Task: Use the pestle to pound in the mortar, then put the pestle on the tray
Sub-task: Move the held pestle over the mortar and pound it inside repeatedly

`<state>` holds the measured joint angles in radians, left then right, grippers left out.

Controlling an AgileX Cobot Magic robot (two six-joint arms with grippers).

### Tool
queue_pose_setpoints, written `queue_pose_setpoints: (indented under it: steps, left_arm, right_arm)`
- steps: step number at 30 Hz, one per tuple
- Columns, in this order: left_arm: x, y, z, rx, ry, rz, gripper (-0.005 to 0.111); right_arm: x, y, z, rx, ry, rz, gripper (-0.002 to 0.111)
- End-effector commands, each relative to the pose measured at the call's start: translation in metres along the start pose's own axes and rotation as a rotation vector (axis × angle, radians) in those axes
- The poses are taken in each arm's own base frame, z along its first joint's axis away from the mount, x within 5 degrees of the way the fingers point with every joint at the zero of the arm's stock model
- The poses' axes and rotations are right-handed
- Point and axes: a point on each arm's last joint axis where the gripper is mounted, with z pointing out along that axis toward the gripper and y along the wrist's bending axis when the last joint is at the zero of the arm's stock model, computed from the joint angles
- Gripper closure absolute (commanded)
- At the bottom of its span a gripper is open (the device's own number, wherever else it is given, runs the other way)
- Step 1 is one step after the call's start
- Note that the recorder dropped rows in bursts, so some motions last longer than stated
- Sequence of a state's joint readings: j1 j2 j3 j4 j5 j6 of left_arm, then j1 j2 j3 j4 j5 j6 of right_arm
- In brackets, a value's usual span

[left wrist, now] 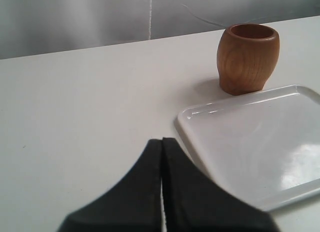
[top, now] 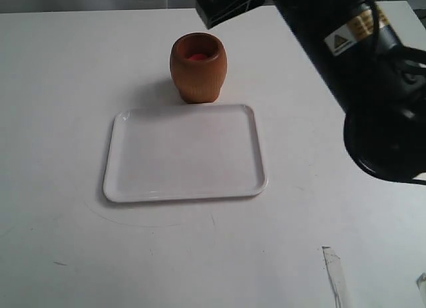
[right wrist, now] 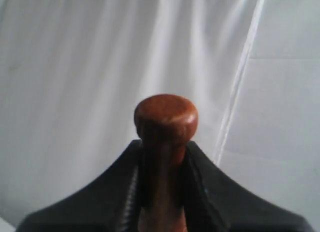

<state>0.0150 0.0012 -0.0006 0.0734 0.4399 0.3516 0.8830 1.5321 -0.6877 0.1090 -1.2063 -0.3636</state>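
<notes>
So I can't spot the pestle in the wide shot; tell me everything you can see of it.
The pestle is smooth reddish-brown wood. Only its rounded knob and a stretch of thinner shaft show; the thick end is hidden. The right pincer is shut on the shaft, knob sticking out past the tips. Nothing else touches what shows. The exterior view does not show it.

high view, two wrist views
exterior looks down on mortar [top: 198, 67] and tray [top: 185, 155] — left wrist shares both; right faces white curtain [right wrist: 75, 66].

Mortar [top: 198, 67] upright on white table [top: 60, 88], just behind tray [top: 186, 188]; black arm [top: 359, 62] upper right.
</notes>
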Motion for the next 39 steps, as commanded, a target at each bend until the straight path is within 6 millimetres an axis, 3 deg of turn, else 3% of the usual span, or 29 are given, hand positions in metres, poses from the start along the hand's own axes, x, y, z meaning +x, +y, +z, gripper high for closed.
queue_pose_setpoints:
  steps: [1,6,9,15,26,34,37,39]
  left_arm:
    - [0.0,-0.001,0.0,0.008,-0.007,-0.012,0.107]
    - [0.0,-0.001,0.0,0.008,-0.007,-0.012,0.107]
    - [0.0,-0.001,0.0,0.008,-0.007,-0.012,0.107]
    - [0.0,-0.001,0.0,0.008,-0.007,-0.012,0.107]
    - [0.0,-0.001,0.0,0.008,-0.007,-0.012,0.107]
    - [0.0,-0.001,0.0,0.008,-0.007,-0.012,0.107]
    - [0.0,-0.001,0.0,0.008,-0.007,-0.012,0.107]
    - [0.0,-0.001,0.0,0.008,-0.007,-0.012,0.107]
  right_arm:
    - [0.039,-0.006,0.012,-0.02,0.062,0.123,0.108]
    - [0.079,-0.021,0.034,-0.022,0.098,0.196,0.108]
    - [0.085,-0.025,0.056,-0.041,0.08,0.189,0.108]
    - [0.114,-0.014,0.085,-0.148,0.269,0.19,0.108]
    - [0.149,-0.005,0.072,-0.156,0.386,0.213,0.108]
    - [0.193,0.003,0.048,-0.135,0.576,0.245,0.108]
    - [0.199,0.005,0.045,-0.137,0.613,0.246,0.108]
    - [0.192,0.003,0.048,-0.135,0.591,0.245,0.108]
